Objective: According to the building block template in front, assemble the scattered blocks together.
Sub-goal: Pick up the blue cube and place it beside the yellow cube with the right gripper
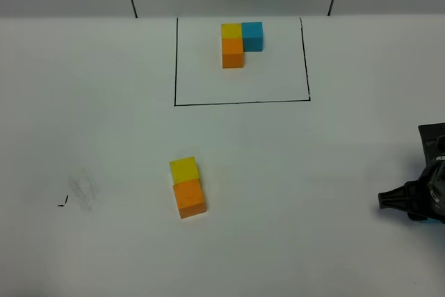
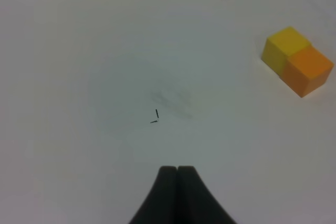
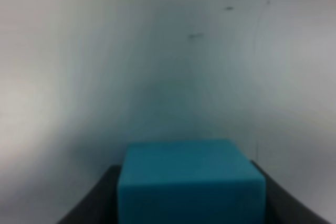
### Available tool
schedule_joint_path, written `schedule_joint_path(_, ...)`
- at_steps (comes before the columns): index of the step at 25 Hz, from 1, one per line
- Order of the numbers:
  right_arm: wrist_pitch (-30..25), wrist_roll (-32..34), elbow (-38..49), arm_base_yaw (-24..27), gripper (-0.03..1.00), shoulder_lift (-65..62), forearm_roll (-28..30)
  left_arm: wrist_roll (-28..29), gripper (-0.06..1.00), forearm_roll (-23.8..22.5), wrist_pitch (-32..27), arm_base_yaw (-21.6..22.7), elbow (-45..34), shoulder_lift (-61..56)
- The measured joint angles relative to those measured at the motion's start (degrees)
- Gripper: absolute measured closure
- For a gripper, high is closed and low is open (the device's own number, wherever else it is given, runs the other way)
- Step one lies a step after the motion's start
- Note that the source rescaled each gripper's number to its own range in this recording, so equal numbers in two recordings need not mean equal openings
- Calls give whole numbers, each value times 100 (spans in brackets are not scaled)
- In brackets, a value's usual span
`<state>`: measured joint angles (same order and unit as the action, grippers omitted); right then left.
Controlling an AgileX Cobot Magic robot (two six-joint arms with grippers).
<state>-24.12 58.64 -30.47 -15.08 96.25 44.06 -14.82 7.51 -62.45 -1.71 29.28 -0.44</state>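
**Blue cube in the jaws, last piece of the L to go**

Starting nearest, out at the right edge of the table (image 1: 313, 172): right gripper (image 1: 393, 199) pinched in on both sides of the sky-blue cube (image 3: 191, 182), dark fingers snug against its faces in the wrist view. Can't tell whether it's off the surface yet. Can't spot that cube from the overhead camera at all, so probably tucked under the gripper or past the frame edge.

Left gripper (image 2: 177, 182): fingers pressed flat together, gripping nothing, hanging over bare table near a faint smudge (image 2: 170, 99) and a tiny pen tick (image 2: 155, 116).

Further out, mid-table: yellow cube (image 1: 183, 169) and orange cube (image 1: 189, 198) touching, yellow on the far side, the pair twisted a little off square.

Farthest back: building block template (image 1: 236, 41) inside its thin black outline (image 1: 240, 102). Yellow at the corner, orange touching it on the near side, blue touching it on the right.

Looks like the grab on the third block, with two of three already joined. Next up, probably: carry the blue one left across the table and set it flush against the yellow cube's right face, not the orange one's. Needs matching the pair's slight twist, and a soft touch to avoid shoving them apart.
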Motion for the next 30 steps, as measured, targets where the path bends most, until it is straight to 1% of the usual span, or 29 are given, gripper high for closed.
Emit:
schedule_joint_path(11,104,-50,0,-8,44,-31,16,0,94,0,0,0,0,0)
schedule_joint_path(15,134,-246,-17,-250,44,-267,-153,-11,94,0,0,0,0,0)
schedule_joint_path(19,-147,-645,-397,-630,44,-748,-410,-11,94,0,0,0,0,0)
schedule_joint_path(22,-334,-1342,-742,-947,44,-955,-665,-11,94,0,0,0,0,0)
schedule_joint_path(25,-440,-2444,-1026,-1309,44,-982,-848,-11,94,0,0,0,0,0)
schedule_joint_path(29,-573,-4510,-1173,-1725,44,-982,-942,-11,94,0,0,0,0,0)
schedule_joint_path(30,-585,-5224,-1178,-1828,44,-982,-942,-11,94,0,0,0,0,0)
